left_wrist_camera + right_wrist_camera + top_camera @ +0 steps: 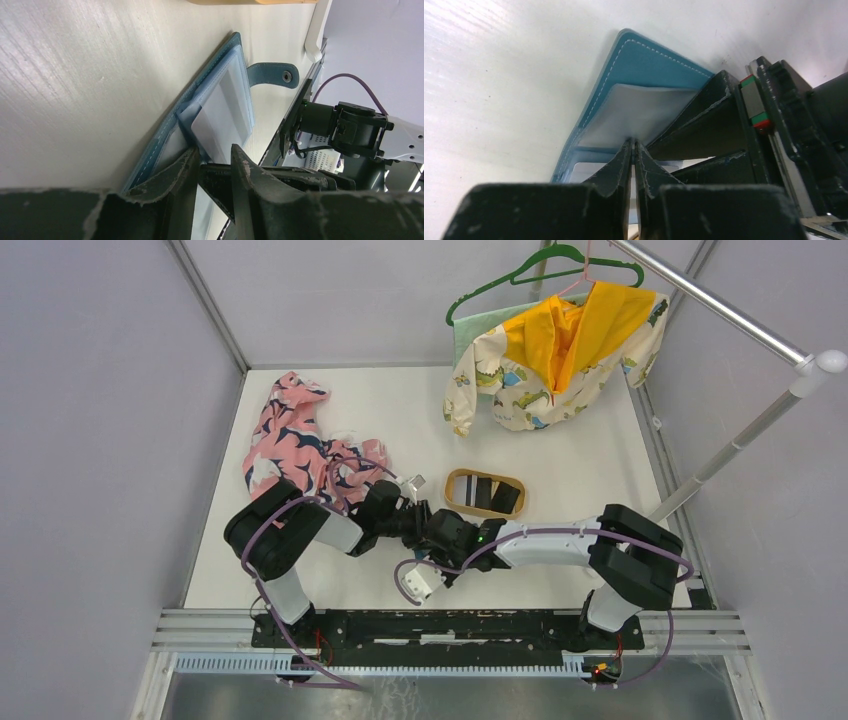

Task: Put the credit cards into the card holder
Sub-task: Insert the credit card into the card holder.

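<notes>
A: Where was the card holder?

B: Lying open on the counter, teal cover down, with its snap tab sticking out sideways.

A: And the arms?

B: The right end effector was pressed together, pinching a pale inner pocket leaf. The left end effector was spread, with its tips at the holder's edge.

A: The credit cards?

B: Two dark ones lay in the oval wooden tray, near the holder but apart from it.

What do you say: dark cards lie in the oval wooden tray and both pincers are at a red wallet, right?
No: the wallet is teal-blue, not red, as the right wrist view shows. The dark cards do lie in the oval wooden tray, with left pincer and right pincer at the wallet.
</notes>
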`<state>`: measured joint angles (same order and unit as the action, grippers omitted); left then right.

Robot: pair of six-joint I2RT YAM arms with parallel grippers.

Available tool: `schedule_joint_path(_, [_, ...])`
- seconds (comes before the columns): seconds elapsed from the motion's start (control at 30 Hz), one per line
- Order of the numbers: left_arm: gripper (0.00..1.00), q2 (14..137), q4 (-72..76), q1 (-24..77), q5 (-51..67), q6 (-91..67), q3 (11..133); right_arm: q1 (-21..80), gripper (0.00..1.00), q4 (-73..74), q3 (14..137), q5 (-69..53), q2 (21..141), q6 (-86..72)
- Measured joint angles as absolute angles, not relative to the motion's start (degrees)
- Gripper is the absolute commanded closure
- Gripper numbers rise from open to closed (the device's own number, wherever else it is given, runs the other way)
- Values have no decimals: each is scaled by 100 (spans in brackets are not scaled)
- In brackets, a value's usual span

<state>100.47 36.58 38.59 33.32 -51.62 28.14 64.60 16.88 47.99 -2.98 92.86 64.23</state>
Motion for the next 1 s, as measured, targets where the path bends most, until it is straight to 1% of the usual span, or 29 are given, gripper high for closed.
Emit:
schedule_joint_path(0.4, [59, 10025, 3787, 3859, 3155, -5162, 2810, 6182, 88, 1715, 4718, -325, 9218, 6403])
schedule_joint_path(0.7, [58, 9920, 3826, 3865, 3107, -5162, 2692, 5861, 81, 1645, 4386, -384, 8858, 6399])
schedule_joint_path(0.8, [58, 9907, 3861, 3870, 3105, -5162, 2665, 5771, 79, 1806, 4335, -733, 8665, 6473])
schedule_joint_path(0.9, [59, 9891, 3922, 3872, 3103, -5162, 2620, 5599, 78, 1975, 4335, -1385, 8423, 6497])
schedule_joint_path(1.0, [59, 9830, 3968, 3872, 3098, -5162, 2536, 5223, 76, 2121, 4338, -2121, 8182, 6493])
